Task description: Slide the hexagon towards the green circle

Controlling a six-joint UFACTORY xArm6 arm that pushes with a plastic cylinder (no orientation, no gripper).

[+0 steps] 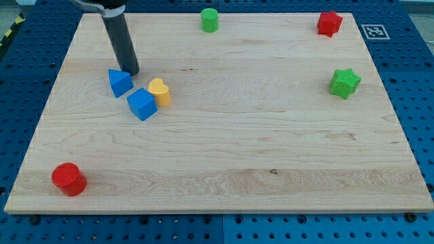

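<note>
Nearest: red plastic cylinder on wooden surface. Far right corner: red star; green circle top centre, well apart. My tip, no gripper fitted, touching blue triangle, beside blue cube and yellow heart. Risk: scattering this cluster when leaving.

Wooden board carries seven blocks, perhaps including a hexagon.
</note>
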